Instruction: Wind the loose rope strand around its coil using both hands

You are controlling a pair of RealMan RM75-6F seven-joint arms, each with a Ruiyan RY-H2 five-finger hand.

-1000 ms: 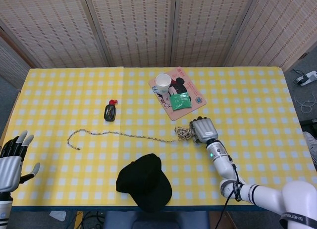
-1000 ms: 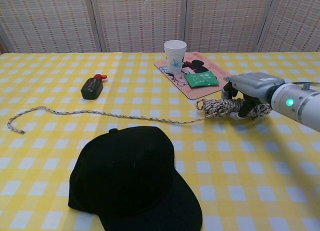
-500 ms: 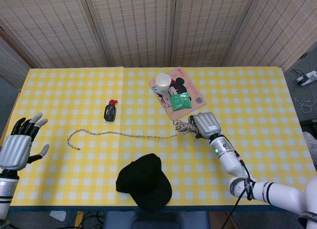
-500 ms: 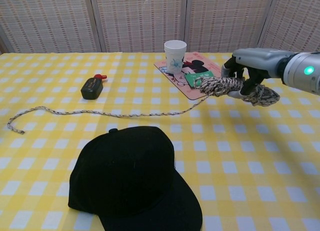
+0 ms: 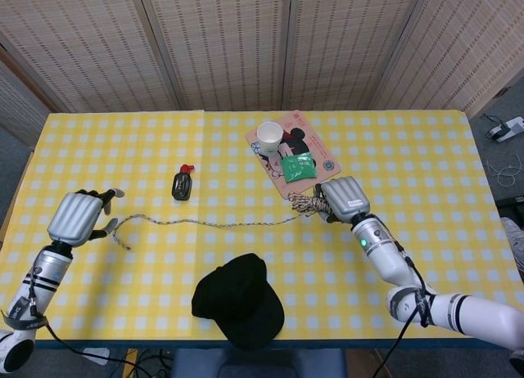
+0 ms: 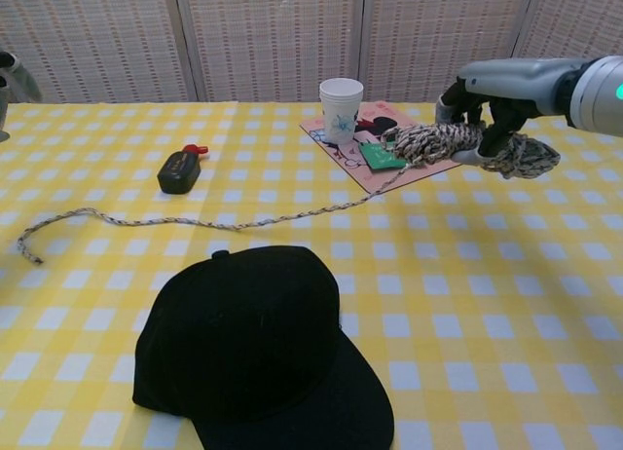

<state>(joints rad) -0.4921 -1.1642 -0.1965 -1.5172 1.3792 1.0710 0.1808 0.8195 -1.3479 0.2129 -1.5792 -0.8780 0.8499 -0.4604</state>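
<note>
My right hand grips the speckled rope coil and holds it lifted above the table, right of the pink mat. From the coil a loose strand sags to the cloth and runs left to a hooked end. My left hand hovers at the table's left side, right beside that hooked end, fingers bent downward; it holds nothing that I can see. In the chest view only a sliver of the left hand shows at the left edge.
A black cap lies at the table's front edge, just below the strand. A small black bottle with red cap lies above the strand. A pink mat carries a paper cup and green packet.
My right hand has raised the coil further off the table, pulling the strand taut near it. My left hand has swung in from the left edge to the strand's hooked end.
</note>
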